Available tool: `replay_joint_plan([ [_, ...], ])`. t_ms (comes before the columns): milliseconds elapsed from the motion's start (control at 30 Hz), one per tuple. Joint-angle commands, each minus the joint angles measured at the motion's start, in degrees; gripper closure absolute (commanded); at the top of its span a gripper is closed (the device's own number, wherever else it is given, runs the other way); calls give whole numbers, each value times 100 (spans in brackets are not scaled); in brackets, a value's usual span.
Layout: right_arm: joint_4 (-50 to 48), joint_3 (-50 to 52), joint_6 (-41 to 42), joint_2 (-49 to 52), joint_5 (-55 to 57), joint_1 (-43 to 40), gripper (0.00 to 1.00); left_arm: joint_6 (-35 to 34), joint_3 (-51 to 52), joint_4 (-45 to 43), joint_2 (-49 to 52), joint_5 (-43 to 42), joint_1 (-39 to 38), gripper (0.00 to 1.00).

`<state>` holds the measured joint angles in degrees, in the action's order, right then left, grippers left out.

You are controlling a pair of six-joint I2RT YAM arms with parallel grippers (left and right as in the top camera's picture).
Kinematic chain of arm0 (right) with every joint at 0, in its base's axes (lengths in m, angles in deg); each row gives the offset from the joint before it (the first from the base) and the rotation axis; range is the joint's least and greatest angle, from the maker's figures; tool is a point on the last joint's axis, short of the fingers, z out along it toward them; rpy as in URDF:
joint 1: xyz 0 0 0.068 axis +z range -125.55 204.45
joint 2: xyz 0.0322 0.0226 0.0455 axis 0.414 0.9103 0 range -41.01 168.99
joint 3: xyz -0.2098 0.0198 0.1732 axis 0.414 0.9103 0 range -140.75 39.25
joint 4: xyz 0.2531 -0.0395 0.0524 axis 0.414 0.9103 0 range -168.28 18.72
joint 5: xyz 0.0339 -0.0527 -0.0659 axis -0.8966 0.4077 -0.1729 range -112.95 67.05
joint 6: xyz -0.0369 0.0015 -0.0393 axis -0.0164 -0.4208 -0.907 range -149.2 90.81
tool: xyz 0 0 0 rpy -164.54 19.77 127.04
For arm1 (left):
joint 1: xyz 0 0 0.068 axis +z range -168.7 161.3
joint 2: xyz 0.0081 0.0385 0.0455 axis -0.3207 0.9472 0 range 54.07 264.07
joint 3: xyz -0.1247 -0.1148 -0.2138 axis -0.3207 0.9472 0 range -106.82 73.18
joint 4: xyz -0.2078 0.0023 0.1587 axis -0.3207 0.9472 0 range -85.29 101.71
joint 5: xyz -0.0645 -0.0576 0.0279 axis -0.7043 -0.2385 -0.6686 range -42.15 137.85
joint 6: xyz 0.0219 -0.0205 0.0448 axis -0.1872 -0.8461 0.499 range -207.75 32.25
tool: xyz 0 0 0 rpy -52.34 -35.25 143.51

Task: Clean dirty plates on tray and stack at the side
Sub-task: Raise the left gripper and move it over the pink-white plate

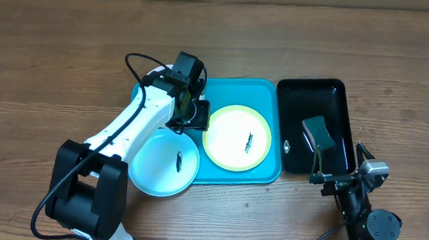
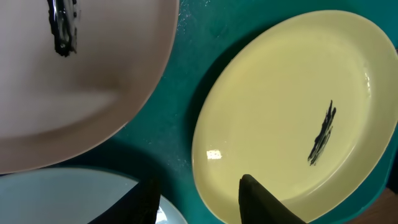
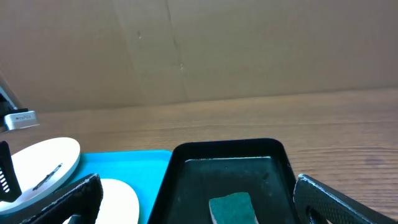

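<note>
The turquoise tray (image 1: pixel 265 93) holds three plates. The yellow-green plate (image 1: pixel 237 137) lies in its right half with a dark smear. The pale blue plate (image 1: pixel 164 162), also smeared, overhangs the tray's front left corner. The white plate (image 1: pixel 151 73) is mostly hidden under my left arm; it also shows smeared in the left wrist view (image 2: pixel 93 81). My left gripper (image 1: pixel 192 114) is open and empty, low over the tray (image 2: pixel 180 118) between the yellow-green plate (image 2: pixel 292 112) and the pale blue plate (image 2: pixel 56 199). My right gripper (image 1: pixel 321 173) is open and empty at the black tray's front edge.
A glossy black tray (image 1: pixel 337 94) stands right of the turquoise one and holds a green sponge (image 1: pixel 318 132). The right wrist view shows the sponge (image 3: pixel 233 208) in the black tray (image 3: pixel 186 162) between the fingers. Bare wooden table lies all around.
</note>
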<state>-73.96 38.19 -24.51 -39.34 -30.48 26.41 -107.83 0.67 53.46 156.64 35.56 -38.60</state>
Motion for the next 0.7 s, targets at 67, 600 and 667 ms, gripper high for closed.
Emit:
replay_joint_plan([
  [67,-26,59,-2,-4,-13,-11,0,214,-114,94,-35,-728,-35,47],
  [600,2577,-3574,699,1547,-501,-11,0,205,-337,223,-1296,-254,-37,8],
  [667,3456,-4498,516,2321,-503,-11,0,205,-337,221,-1294,-254,-37,0],
])
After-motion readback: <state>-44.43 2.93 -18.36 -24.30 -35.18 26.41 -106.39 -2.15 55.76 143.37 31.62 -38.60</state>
